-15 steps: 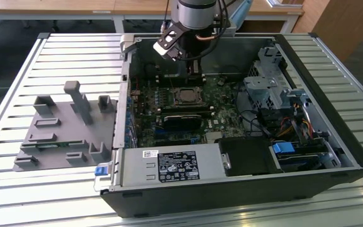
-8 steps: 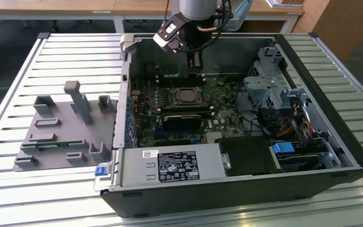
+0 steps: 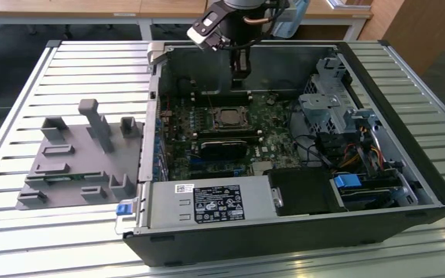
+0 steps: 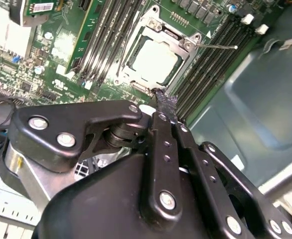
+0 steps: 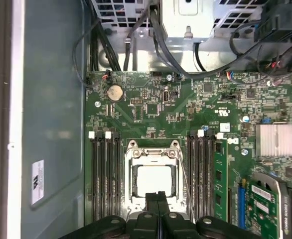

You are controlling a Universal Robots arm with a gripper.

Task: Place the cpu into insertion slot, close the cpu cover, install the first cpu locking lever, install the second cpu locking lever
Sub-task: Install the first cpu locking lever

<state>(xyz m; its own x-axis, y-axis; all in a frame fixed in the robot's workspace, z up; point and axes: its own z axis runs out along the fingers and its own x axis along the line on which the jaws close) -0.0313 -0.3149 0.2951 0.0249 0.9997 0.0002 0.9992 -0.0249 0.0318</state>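
The cpu (image 5: 153, 180) (image 4: 153, 59) lies in the insertion slot (image 3: 229, 117) on the green board, its silver top showing through the cut-out of the cpu cover (image 5: 132, 162) (image 4: 136, 30), which lies down around it. A thin wire locking lever (image 4: 216, 46) (image 5: 185, 185) stands off one side of the socket. My gripper (image 3: 240, 74) (image 5: 157, 195) (image 4: 162, 101) hangs above the board just beyond the socket's edge. Its two black fingers are shut together with nothing between them.
Long black memory slots (image 5: 106, 174) flank the socket, one side with a green memory module (image 5: 219, 179). A silver-grey power-supply box (image 3: 215, 204), a drive cage (image 3: 327, 110) and cables (image 3: 361, 152) fill the case. A grey fixture (image 3: 83, 156) lies on the slatted table at the exterior view's left.
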